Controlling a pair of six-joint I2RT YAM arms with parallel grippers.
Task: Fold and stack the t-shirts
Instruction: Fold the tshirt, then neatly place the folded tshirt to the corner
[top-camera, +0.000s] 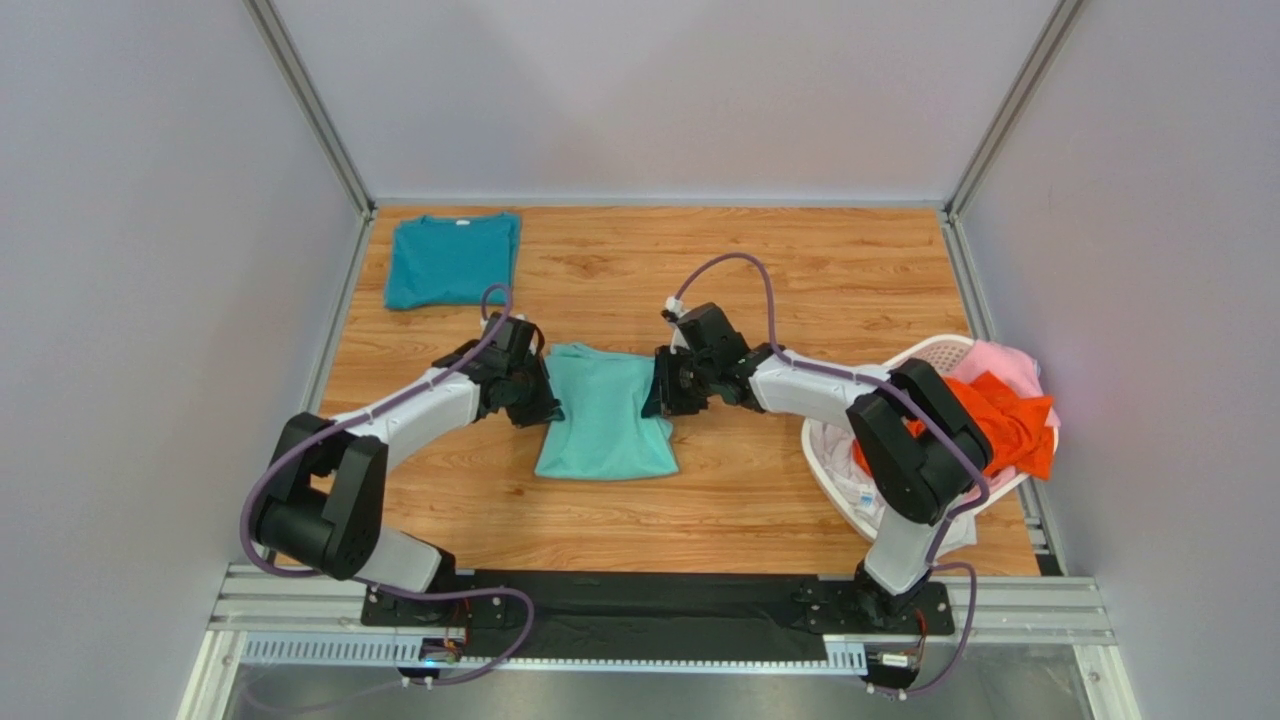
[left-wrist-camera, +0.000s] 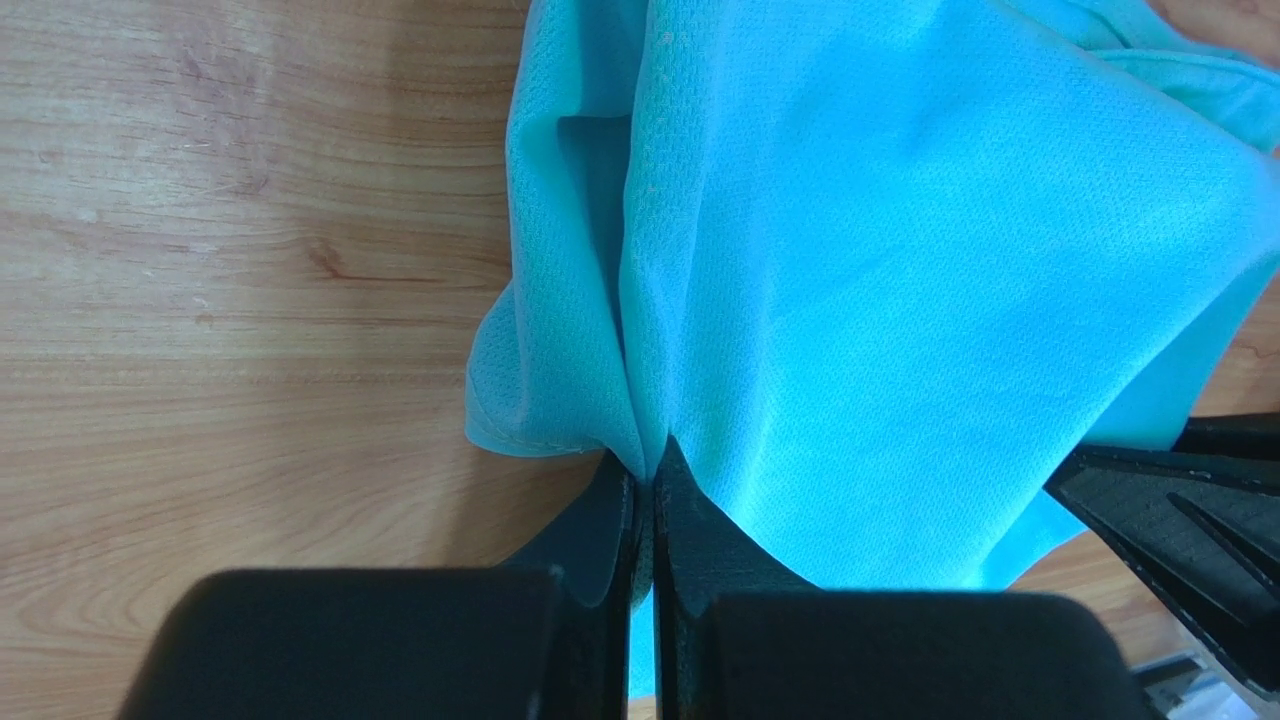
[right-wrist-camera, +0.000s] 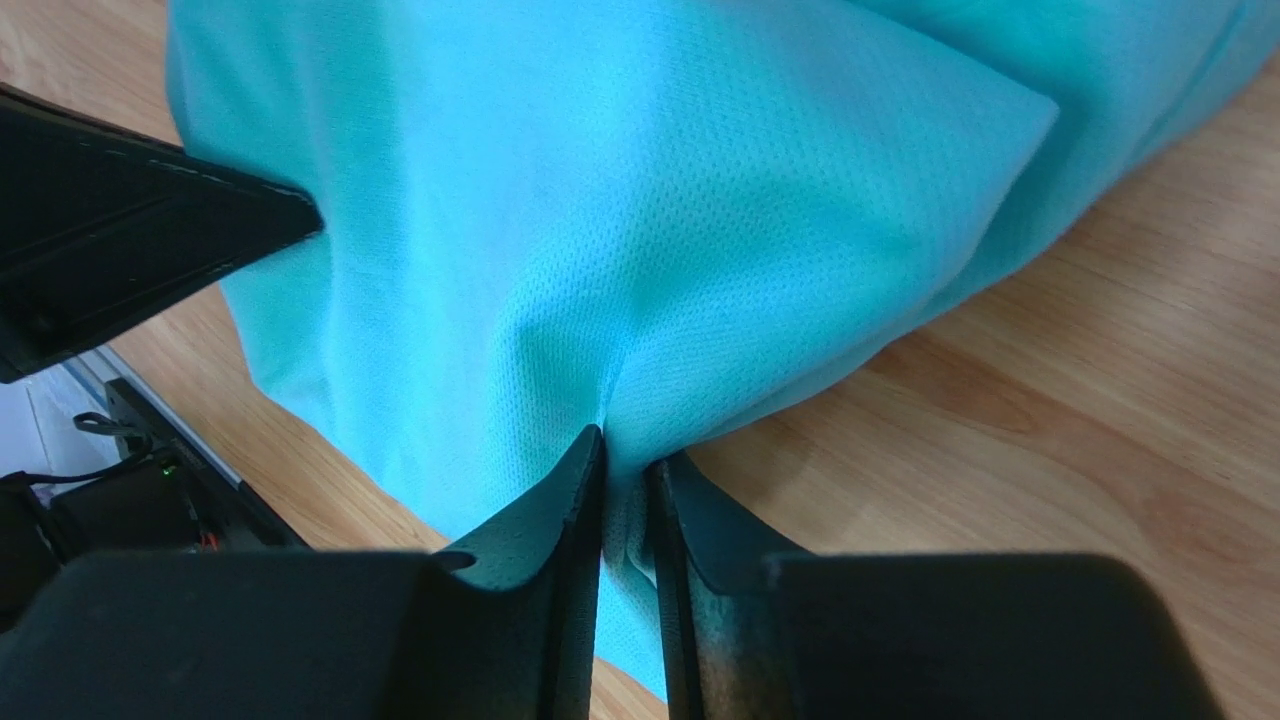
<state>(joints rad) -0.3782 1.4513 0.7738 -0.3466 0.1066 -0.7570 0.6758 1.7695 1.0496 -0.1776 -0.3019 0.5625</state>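
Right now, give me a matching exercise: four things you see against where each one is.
1 mint shirt
2 teal shirt
3 orange shirt
4 basket

A folded, far left corner
B right edge of table
C pinched by left claw and right claw
D in the basket

Pairs: 1-C, 2-A, 3-D, 4-B

Centre: mint-aqua t-shirt (top-camera: 606, 423), folded to a narrow panel running 12 to 6, fine mesh weave, far corners bunched and raised. 11 o'clock: teal t-shirt (top-camera: 451, 258), flat folded rectangle. 3 o'clock: orange t-shirt (top-camera: 1010, 420) and pink t-shirt (top-camera: 1004, 365), crumpled together.
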